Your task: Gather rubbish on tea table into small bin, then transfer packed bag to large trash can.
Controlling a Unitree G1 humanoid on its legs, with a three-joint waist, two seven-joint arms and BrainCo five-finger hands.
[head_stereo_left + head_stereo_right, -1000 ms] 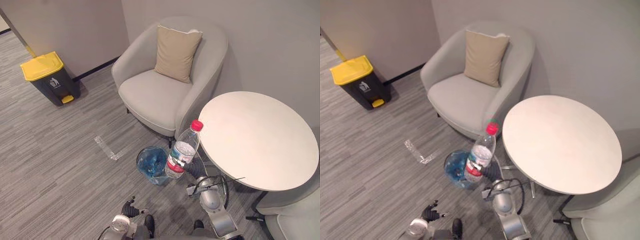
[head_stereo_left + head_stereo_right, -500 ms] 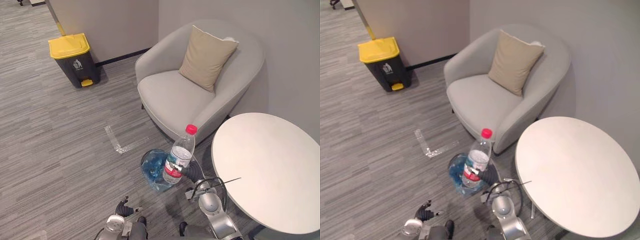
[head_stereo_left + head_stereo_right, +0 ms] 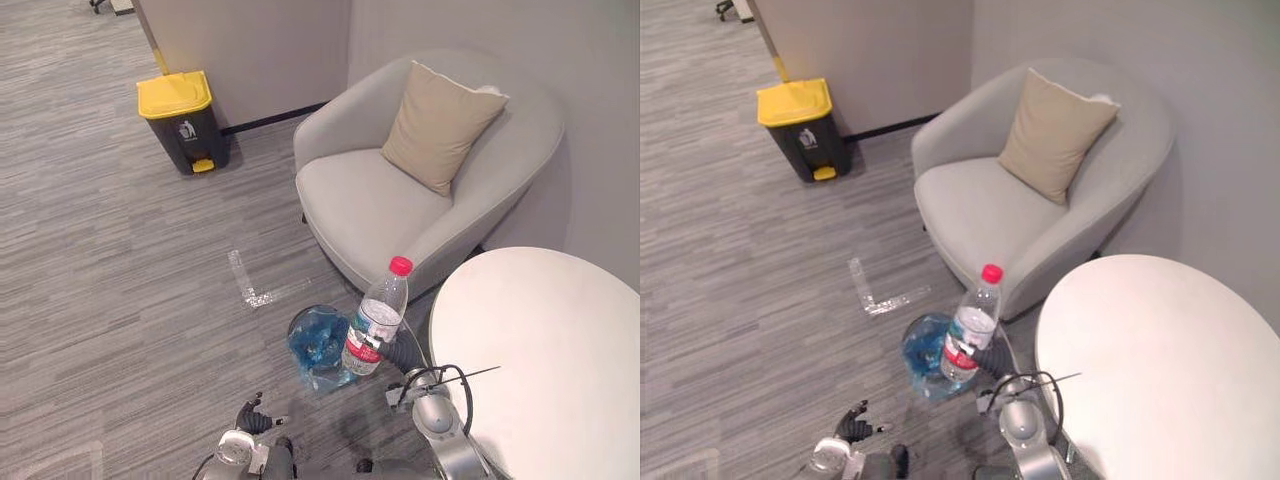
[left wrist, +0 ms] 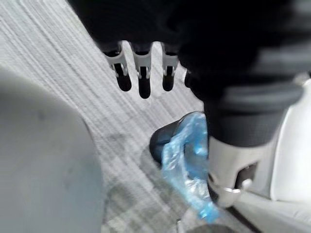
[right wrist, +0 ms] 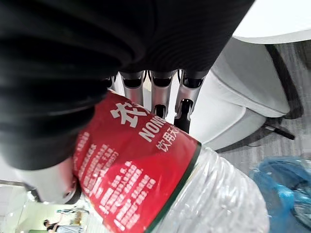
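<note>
The plastic bottle [image 3: 375,322], clear with a red cap [image 3: 400,265] and a red label, is held nearly upright, leaning slightly, by the right robot hand [image 3: 397,352], whose fingers [image 5: 155,97] are curled round its labelled middle. The bottle's base is seen against the rim of the small bin [image 3: 303,350] on the side nearer the worktop; whether it is touching the rim cannot be told. The bin stands on the floor and is lined with a crumpled blue bag [image 4: 187,160]. The left robot hand [image 3: 252,415] is seen low over the carpet, its fingers [image 4: 141,77] relaxed and apart, with nothing held. Compared with half a second ago, the whole view is shifted, so the camera has moved: less of the worktop is taken in, while the bottle is kept in the same grip and in the same place against the bin. The round white worktop [image 3: 540,350] lies just beside the right robot hand. A grey armchair [image 3: 370,205] with a beige cushion [image 3: 440,125] stands beyond the bin, against the wall. A dark large trash can [image 3: 183,120] with a yellow lid stands well apart, by the wall's black skirting. An L-shaped strip of tape [image 3: 250,285] is stuck to the grey striped carpet [image 3: 100,300] between the small bin and the trash can.
</note>
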